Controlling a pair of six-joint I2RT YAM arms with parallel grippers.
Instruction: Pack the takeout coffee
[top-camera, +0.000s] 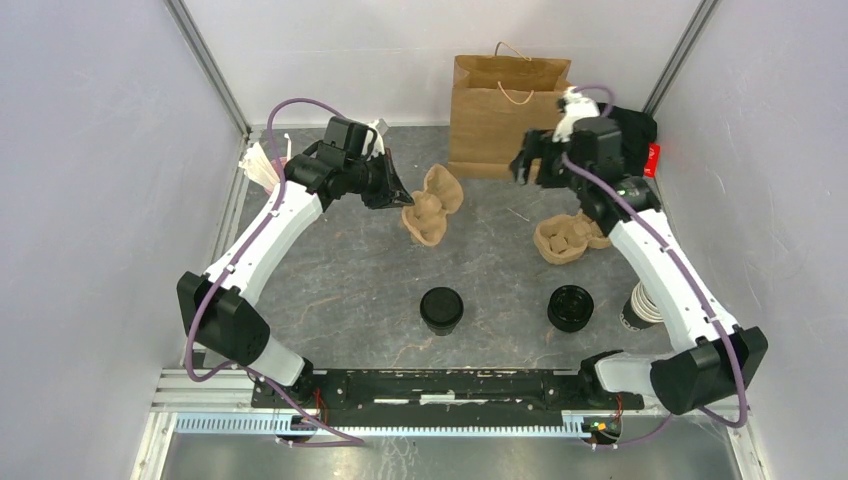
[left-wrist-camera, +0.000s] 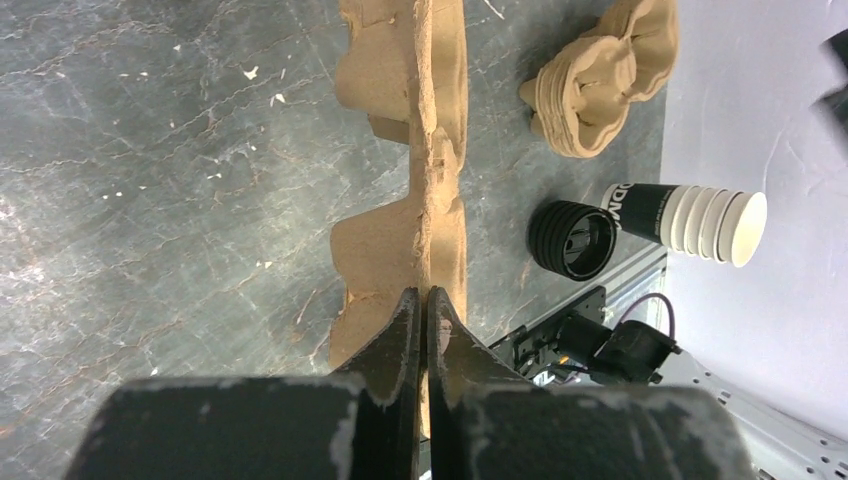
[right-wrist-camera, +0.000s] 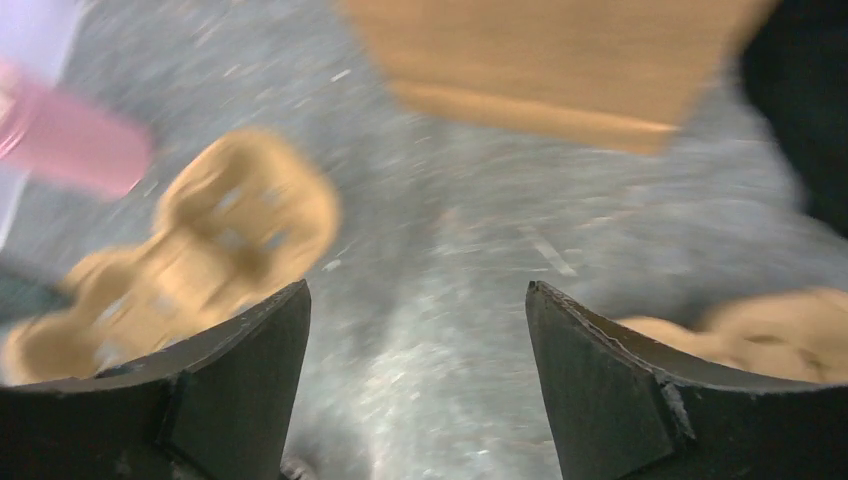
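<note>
Left gripper (left-wrist-camera: 422, 312) is pinched shut on the thin edge of a single pulp cup carrier (left-wrist-camera: 400, 150), which I see held on edge. Right gripper (top-camera: 524, 165) is spread wide with nothing between its fingers, just in front of the brown paper bag (top-camera: 505, 115) standing at 12 o'clock on the grey table (top-camera: 340, 270). From table centre I read the stack of pulp carriers (top-camera: 565, 238) at 2 o'clock, the stack of lidless cups (top-camera: 640, 305) at 4 o'clock, the takeout coffee (top-camera: 441, 310) upright and untouched at 6 o'clock, and the stack of black lids (top-camera: 570, 308) at 5 o'clock, between coffee and cups
</note>
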